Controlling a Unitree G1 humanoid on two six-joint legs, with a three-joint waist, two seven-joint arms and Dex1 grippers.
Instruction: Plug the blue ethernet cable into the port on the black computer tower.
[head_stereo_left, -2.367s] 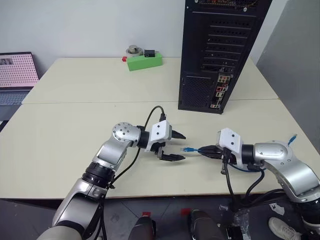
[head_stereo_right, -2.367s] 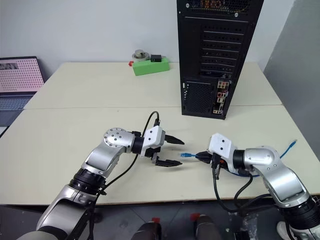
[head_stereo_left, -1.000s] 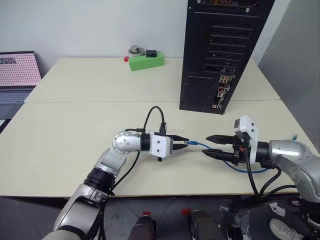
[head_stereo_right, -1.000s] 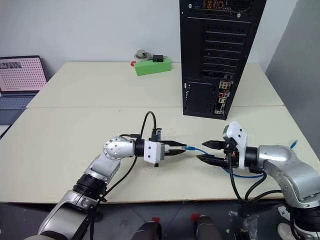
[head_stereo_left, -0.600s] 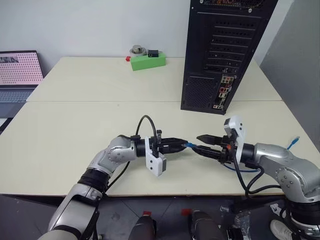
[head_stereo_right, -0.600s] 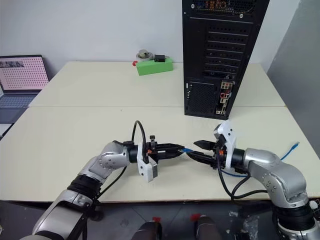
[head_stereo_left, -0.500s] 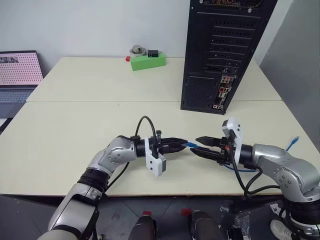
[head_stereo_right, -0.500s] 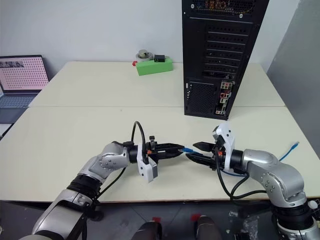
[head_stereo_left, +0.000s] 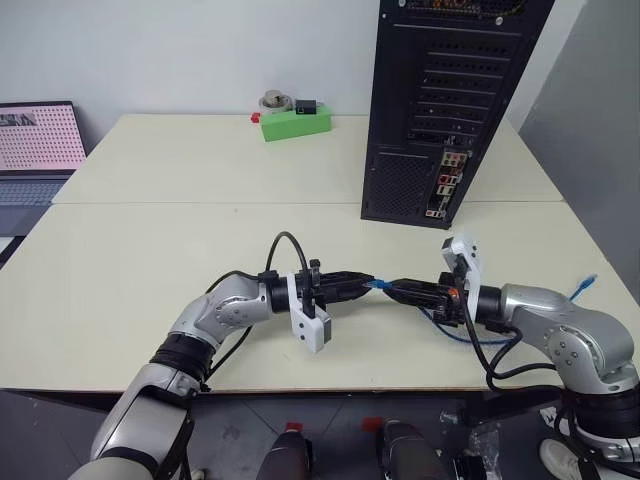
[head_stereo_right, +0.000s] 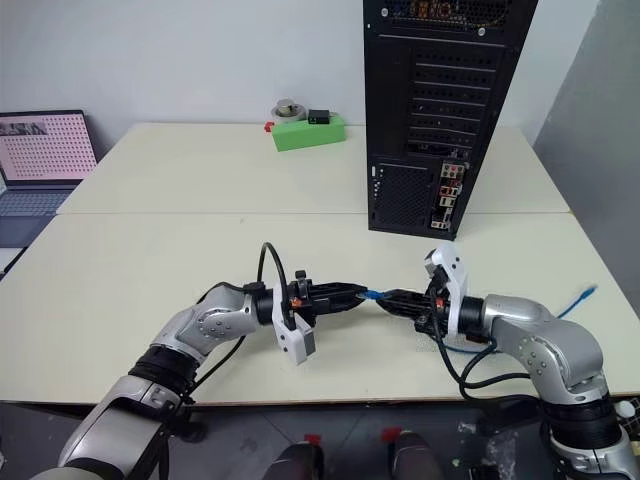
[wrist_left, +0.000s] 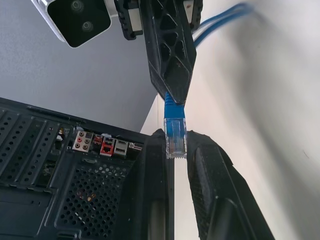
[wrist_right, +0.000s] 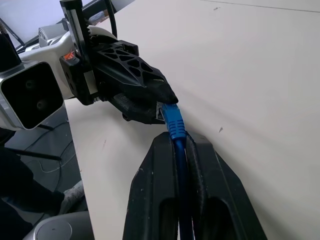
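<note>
The black computer tower (head_stereo_left: 440, 100) looks like matt perforated metal; the blue ethernet cable (wrist_left: 174, 125) has a glossy clear plastic plug; the table (head_stereo_left: 150, 240) is smooth and matt.

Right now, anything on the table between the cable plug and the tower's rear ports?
Nothing visible. The blue ethernet cable is held between both grippers, and the table is bare from there to the black computer tower's port strip.

Left end effector (head_stereo_left: 362, 284) and right end effector (head_stereo_left: 398, 291) meet tip-to-tip, both clamped.
</note>
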